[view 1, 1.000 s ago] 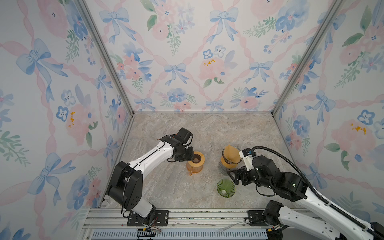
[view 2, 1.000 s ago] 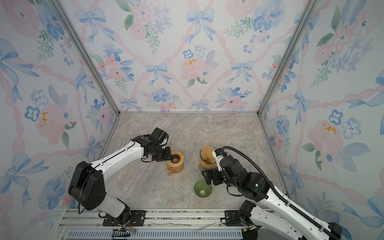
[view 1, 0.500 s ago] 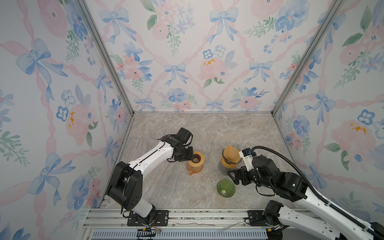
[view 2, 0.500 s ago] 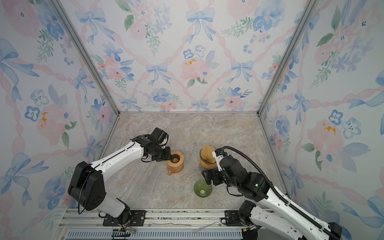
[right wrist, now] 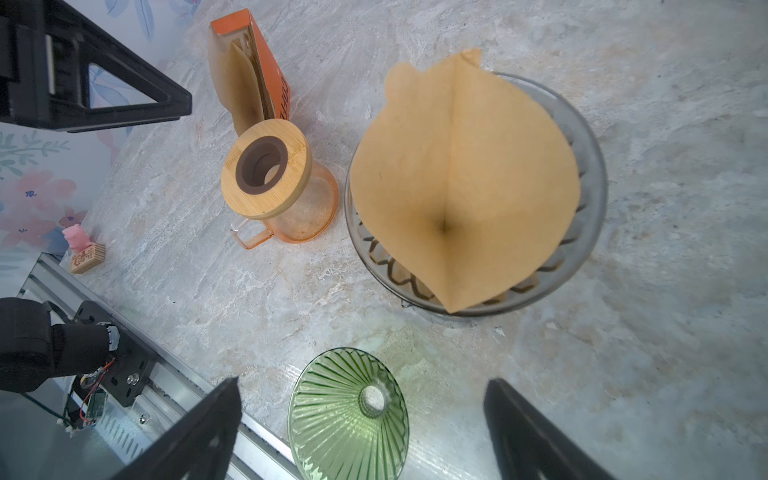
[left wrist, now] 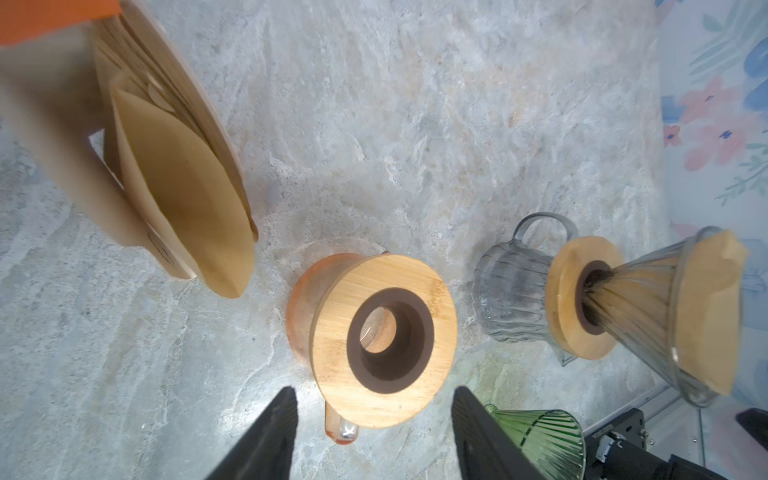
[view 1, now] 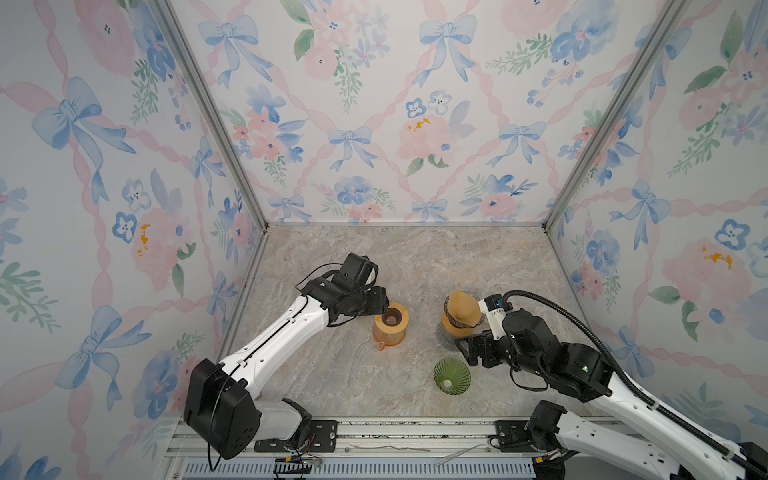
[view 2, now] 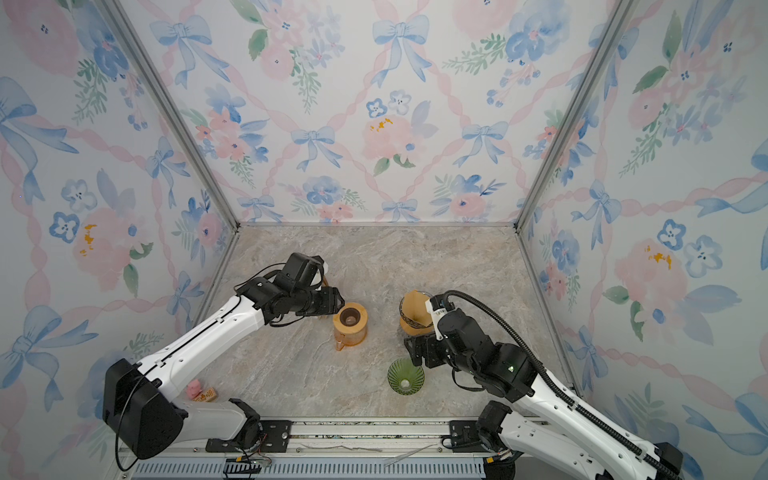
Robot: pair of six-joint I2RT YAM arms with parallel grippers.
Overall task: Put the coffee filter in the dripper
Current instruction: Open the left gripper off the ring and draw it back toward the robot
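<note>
Both sets of jaws stand apart and empty. Left gripper [left wrist: 372,392] hovers just beside the jug [view 1: 390,332]. Further right the filter [right wrist: 461,178] stands in the dripper [right wrist: 592,141], but proud of the rim and leaning, likely not seated. Right gripper [right wrist: 361,382] hangs close by, near the green cone [right wrist: 345,419]; a brush from it could tip the filter out.

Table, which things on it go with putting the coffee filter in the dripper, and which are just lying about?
Job: filter, clear dripper holding it, grey jug under that, filter box.
Lying about, it seems: orange jug, green dripper, pink toy.
</note>
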